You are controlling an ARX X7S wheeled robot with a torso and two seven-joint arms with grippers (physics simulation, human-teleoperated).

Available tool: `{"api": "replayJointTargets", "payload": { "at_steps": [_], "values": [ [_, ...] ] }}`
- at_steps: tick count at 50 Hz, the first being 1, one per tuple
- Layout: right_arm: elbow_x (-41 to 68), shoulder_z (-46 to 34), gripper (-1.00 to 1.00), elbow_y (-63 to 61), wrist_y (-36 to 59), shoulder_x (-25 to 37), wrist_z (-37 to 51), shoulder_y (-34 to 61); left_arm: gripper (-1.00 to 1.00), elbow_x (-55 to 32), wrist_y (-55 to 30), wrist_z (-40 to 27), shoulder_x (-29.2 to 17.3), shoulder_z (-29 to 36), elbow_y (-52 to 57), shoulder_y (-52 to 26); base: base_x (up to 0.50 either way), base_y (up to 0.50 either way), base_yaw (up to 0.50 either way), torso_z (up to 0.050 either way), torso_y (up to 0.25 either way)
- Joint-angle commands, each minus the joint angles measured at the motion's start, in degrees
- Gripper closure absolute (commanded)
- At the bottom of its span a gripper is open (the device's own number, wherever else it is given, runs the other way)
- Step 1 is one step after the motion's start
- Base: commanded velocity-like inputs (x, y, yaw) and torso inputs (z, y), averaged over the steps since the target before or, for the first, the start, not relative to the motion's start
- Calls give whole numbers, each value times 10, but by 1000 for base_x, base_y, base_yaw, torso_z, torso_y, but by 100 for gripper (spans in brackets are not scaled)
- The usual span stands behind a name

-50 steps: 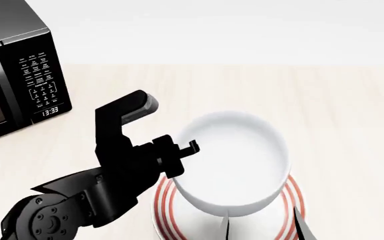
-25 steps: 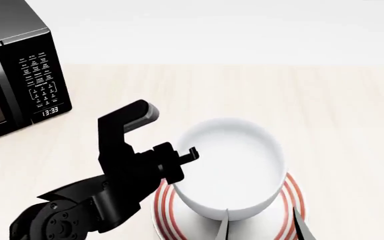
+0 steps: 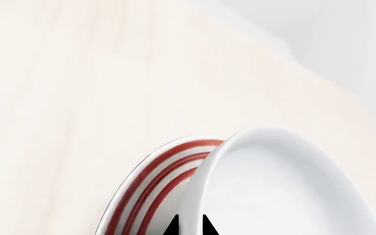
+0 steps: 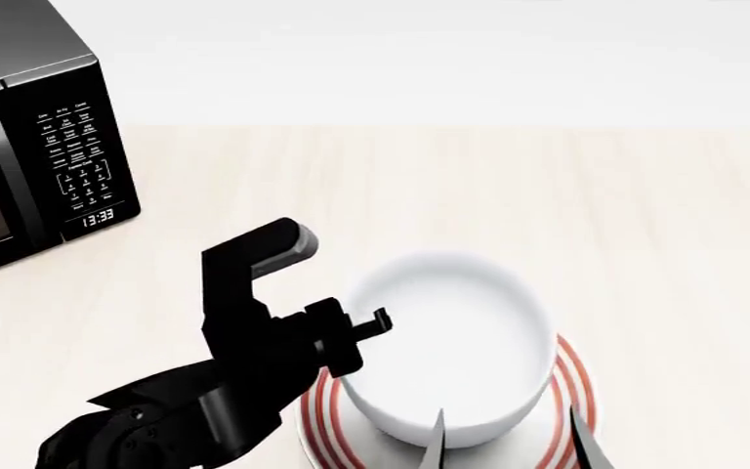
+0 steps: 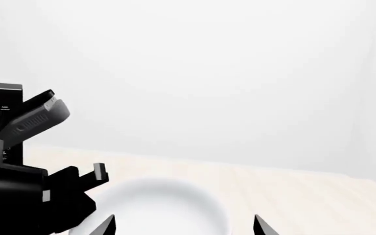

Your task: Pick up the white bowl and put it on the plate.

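Observation:
The white bowl sits low over the red-ringed plate; I cannot tell whether they touch. My left gripper is shut on the bowl's left rim. In the left wrist view the gripper has one black fingertip on each side of the rim of the bowl, and the plate shows beneath and beside it. My right gripper is open, with its tips spread at the near side of the bowl. In the right wrist view the bowl lies ahead between its tips.
A black microwave stands at the far left of the pale wooden table, with a greyish dish dimly visible inside. My left arm shows in the right wrist view. A pale wall runs behind the table.
My left gripper and the bowl have moved down and slightly toward me, closer over the plate. The right gripper tips have stayed about where they were.

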Motion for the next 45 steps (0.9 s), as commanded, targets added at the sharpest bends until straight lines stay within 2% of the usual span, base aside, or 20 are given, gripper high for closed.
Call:
{"api": "replayJointTargets", "payload": {
  "at_steps": [1, 27, 28, 41, 45],
  "values": [
    [0, -3, -100, 0, 0, 1, 1, 0, 100, -68, 52, 8, 2, 95, -22, -20, 0, 0, 0, 0, 0],
    [3, -6, -100, 4, -2, 3, 4, 3, 100, -253, 125, 37, 2, 296, -36, -52, 0, 0, 0, 0, 0],
    [3, -7, -100, 5, -3, 3, 4, 3, -100, -260, 125, 40, 2, 302, -36, -51, 0, 0, 0, 0, 0],
    [4, -7, -100, 3, -3, 5, 7, 1, -100, -280, 148, 36, 1, 348, -32, -57, 0, 0, 0, 0, 0],
    [4, -8, -100, 1, -3, 6, 7, 2, -100, -265, 161, 15, -18, 354, 7, -59, 0, 0, 0, 0, 0]
  ]
}}
